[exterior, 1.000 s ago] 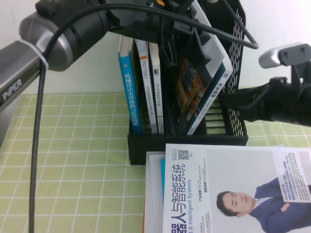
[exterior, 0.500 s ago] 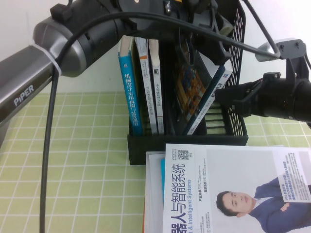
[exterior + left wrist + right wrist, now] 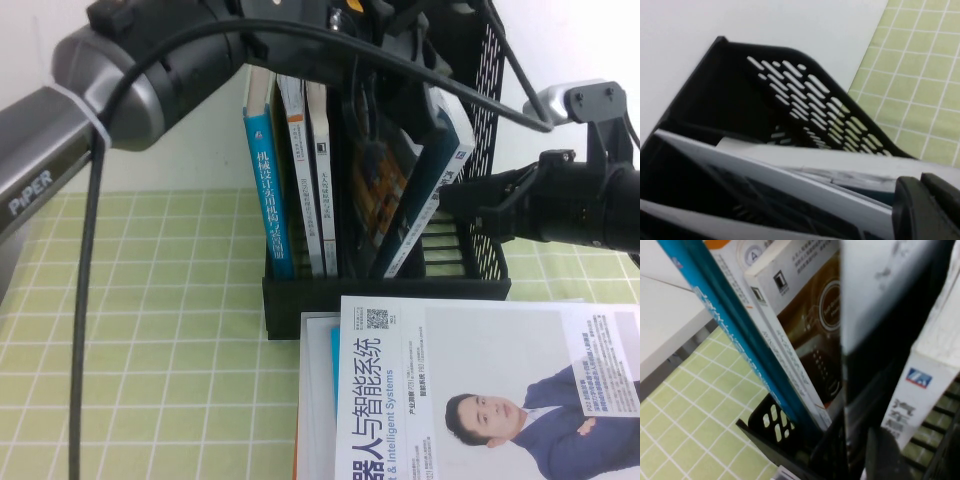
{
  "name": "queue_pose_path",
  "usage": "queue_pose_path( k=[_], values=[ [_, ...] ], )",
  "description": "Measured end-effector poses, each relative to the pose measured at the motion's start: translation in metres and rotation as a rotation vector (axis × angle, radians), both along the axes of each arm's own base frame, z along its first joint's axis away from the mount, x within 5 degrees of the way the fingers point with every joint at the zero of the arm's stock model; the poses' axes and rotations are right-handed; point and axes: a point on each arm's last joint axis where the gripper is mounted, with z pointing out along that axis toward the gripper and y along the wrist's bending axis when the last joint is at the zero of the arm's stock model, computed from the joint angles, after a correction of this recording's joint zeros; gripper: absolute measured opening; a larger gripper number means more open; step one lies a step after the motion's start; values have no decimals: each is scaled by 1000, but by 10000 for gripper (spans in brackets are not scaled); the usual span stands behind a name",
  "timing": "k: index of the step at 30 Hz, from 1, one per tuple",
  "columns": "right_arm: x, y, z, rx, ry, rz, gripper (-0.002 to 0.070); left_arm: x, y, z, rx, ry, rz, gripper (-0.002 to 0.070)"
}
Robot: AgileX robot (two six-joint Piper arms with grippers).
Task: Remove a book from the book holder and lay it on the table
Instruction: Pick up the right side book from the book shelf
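Note:
The black mesh book holder [image 3: 385,292] stands at the table's middle with several upright books. A dark book with an orange cover [image 3: 385,190] leans right inside it, against a teal-and-white book [image 3: 437,180]. My left gripper [image 3: 415,75] reaches over the holder's top and is shut on the dark book's upper edge. In the left wrist view one finger [image 3: 912,205] lies against the pale page edge [image 3: 790,170]. My right gripper [image 3: 452,203] points left at the holder's right side, open, beside the white spine [image 3: 920,385].
A teal-spined book [image 3: 268,190] and two white-spined books [image 3: 320,190] stand at the holder's left. A large white book with a man's portrait [image 3: 480,400] lies on a stack in front of the holder. The green checked tablecloth [image 3: 150,330] lies bare at the left.
My left gripper has shifted only slightly over the holder's top, and the leaning books still lean about as before. My right gripper moved slightly left toward the holder.

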Motion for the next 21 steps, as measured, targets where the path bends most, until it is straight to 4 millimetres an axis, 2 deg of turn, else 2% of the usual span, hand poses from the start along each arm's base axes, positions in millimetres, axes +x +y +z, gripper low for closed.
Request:
queue_pose_path(
  k=[7,12,16,21],
  values=[
    [5,1,4,-4,-20,-3,272,5,21,6,37,9,86,-3],
    [16,8,13,31,-45,32,272,6,25,7,46,8,100,-3],
    [21,16,11,32,-43,45,274,7,26,7,45,9,103,-3],
    [29,24,0,34,-6,54,275,7,27,7,46,8,105,-3]
  ],
)
